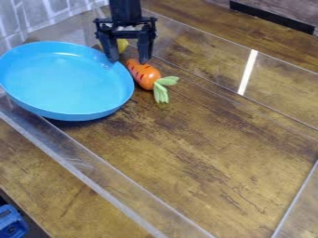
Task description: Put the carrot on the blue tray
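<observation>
The worktop (205, 144) is brown wood with darker streaks running through it. Long, see-through strips (99, 177) run across it, and a short white line (247, 72) shines toward the back. In the back left corner there is a pale, wrinkly wall (35, 20). At the back right there is something dark and flat (284, 7), too cut off to name. A bit of a bright blue thing (11, 221) pokes in at the bottom left corner.

I can count one carrot, one blue tray, one yellow thing and one black robot hand.

The carrot (145, 75) is fat and orange, with dark lines on it and light green leaves at one end. It lies on its side on the wood, just beside the right edge of the big round blue tray (65, 82), not in it. Its leaves point to the front right.

The jaws (126, 56) are wide apart, right by the back end of the carrot, and they are not squeezing it. The yellow thing (122, 45) peeks out behind them, mostly hidden.
</observation>
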`<state>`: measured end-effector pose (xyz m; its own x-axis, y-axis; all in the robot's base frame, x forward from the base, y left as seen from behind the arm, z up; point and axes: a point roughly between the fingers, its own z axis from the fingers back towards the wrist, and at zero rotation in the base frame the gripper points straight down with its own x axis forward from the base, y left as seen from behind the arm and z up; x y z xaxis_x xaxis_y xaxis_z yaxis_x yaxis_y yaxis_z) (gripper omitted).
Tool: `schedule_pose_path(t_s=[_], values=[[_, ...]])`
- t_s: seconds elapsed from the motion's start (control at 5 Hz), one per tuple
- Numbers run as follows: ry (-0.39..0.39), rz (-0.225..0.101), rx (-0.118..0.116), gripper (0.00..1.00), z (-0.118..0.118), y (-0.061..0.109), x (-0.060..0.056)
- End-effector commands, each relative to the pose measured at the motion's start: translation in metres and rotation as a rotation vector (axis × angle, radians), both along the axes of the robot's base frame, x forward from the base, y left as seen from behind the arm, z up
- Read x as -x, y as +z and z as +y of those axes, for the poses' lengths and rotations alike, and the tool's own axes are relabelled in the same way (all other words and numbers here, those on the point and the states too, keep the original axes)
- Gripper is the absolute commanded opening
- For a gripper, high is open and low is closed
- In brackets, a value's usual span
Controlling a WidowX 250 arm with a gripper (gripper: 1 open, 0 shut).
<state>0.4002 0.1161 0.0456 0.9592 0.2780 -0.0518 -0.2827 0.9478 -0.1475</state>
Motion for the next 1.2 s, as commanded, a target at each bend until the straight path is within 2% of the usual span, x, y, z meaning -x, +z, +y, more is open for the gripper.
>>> schedule_pose_path(t_s=[0.0, 0.4, 0.6, 1.0], values=[[-0.077, -0.059, -0.018, 1.0, -0.022, 0.012, -0.002], [0.063, -0.059, -0.014, 1.0, -0.04, 0.007, -0.028], [0.128, -0.059, -0.025, 1.0, -0.041, 0.003, -0.036], [0.152, -0.052, -0.049, 1.0, -0.034, -0.011, -0.029]])
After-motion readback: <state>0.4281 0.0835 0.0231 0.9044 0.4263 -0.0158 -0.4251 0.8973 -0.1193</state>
